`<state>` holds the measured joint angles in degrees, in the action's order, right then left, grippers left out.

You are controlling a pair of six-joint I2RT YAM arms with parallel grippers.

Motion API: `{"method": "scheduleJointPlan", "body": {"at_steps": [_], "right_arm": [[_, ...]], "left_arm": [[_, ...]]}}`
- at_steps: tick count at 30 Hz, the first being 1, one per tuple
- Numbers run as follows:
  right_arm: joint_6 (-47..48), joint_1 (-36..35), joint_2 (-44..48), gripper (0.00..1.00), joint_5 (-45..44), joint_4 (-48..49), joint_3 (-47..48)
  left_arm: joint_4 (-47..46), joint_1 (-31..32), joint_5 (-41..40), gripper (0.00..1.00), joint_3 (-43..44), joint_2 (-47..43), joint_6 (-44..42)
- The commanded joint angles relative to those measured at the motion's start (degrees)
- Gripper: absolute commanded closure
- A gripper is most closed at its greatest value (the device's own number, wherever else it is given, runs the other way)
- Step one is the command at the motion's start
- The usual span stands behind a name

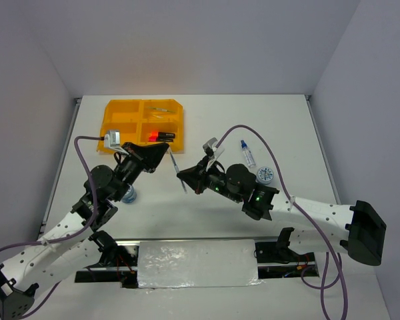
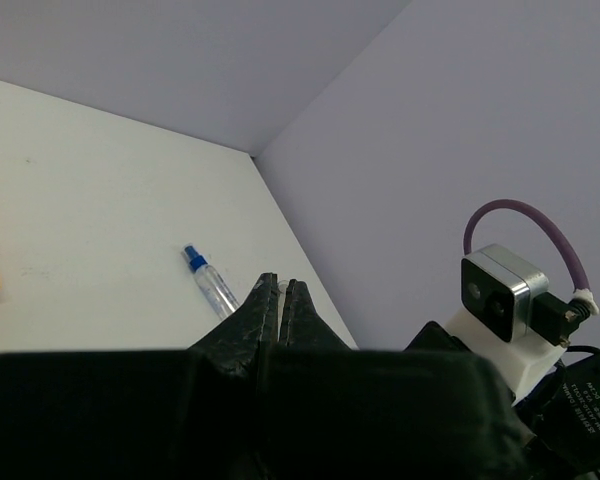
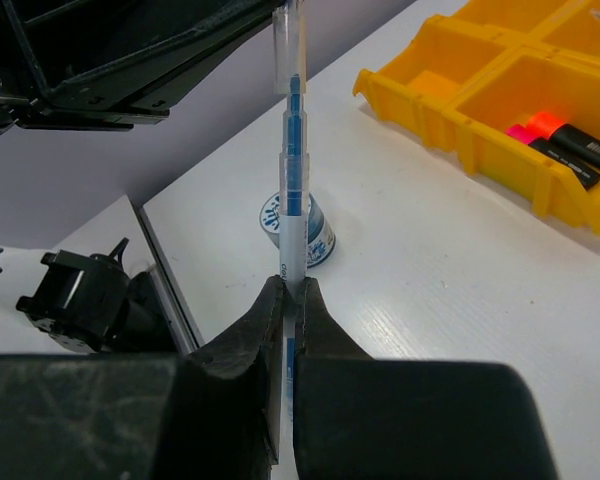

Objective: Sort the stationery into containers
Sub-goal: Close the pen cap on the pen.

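Note:
My right gripper point(image 1: 185, 180) point(image 3: 289, 290) is shut on the lower part of a thin white-and-blue pen point(image 1: 177, 168) point(image 3: 293, 170) and holds it above the table. The pen's clear upper end reaches my left gripper point(image 1: 165, 151) point(image 2: 281, 287), whose jaws are closed on that tip. The orange-yellow tray point(image 1: 113, 115) point(image 3: 450, 110) lies at the far left and holds markers point(image 1: 161, 135) point(image 3: 565, 140) and thin pens point(image 1: 161, 109). A blue-capped clear bottle point(image 1: 247, 153) point(image 2: 212, 283) lies right of centre. One grey-blue roll point(image 1: 265, 175) sits by the right arm.
A second roll point(image 1: 129, 194) point(image 3: 298, 222) stands on the table under my left arm. The right arm's wrist camera point(image 2: 505, 300) is close to the left gripper. Grey walls enclose the white table at the back and on both sides.

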<state>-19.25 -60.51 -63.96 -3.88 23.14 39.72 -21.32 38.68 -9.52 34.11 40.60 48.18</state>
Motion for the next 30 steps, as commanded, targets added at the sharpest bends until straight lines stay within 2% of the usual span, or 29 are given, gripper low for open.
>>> {"method": "scheduleJointPlan", "body": {"at_steps": [1,16,23,30], "right_arm": [[1.5,0.0,1.5,1.00,-2.9,6.3,3.3],[1.8,0.0,3.4,1.00,-1.8,6.5,4.8],[1.6,0.6,3.8,1.00,-7.6,3.7,5.7],[2.4,0.6,3.6,1.00,-7.2,4.2,6.5]], "left_arm": [[2.9,0.4,2.2,1.00,1.5,0.1,0.1],[2.2,0.4,4.3,1.00,1.4,2.8,-2.2],[2.3,0.4,4.2,1.00,1.2,1.8,-2.4],[2.4,0.4,4.8,1.00,1.1,1.4,-1.6]]}}
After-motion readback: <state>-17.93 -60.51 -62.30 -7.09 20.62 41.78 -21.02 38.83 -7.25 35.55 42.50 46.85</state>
